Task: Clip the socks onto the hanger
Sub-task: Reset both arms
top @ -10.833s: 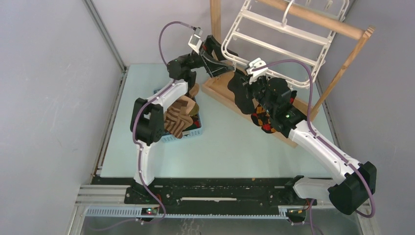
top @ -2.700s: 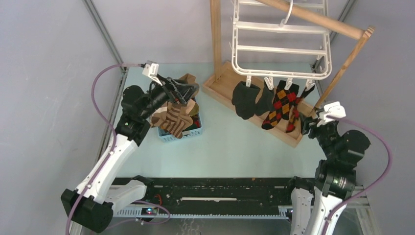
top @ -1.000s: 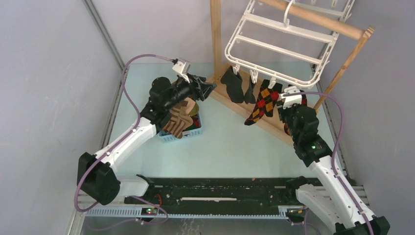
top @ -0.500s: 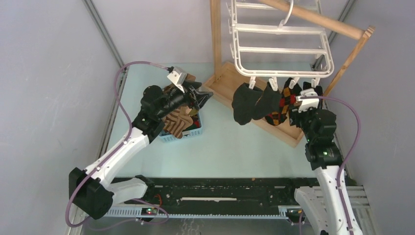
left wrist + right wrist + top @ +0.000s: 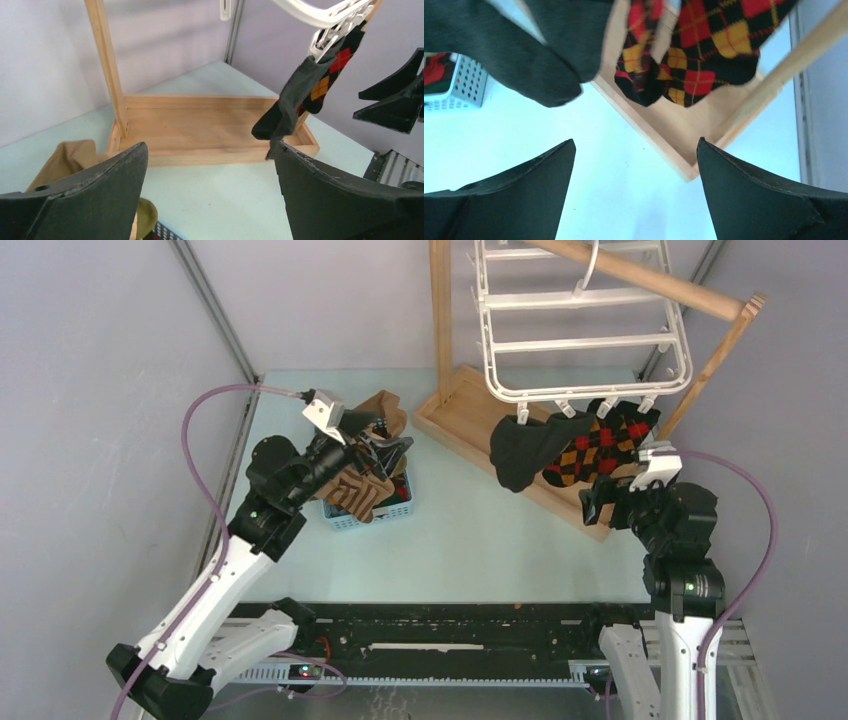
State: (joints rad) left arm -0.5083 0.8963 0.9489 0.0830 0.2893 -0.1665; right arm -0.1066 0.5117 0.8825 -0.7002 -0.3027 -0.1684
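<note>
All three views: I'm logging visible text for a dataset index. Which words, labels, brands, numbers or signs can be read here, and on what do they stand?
None can be read in any view.
The socks show only an argyle pattern or plain black.
The hanger, stand and basket show no print.

White-and-black arms (image 5: 222,575) (purple cables (image 5: 188,430))
</note>
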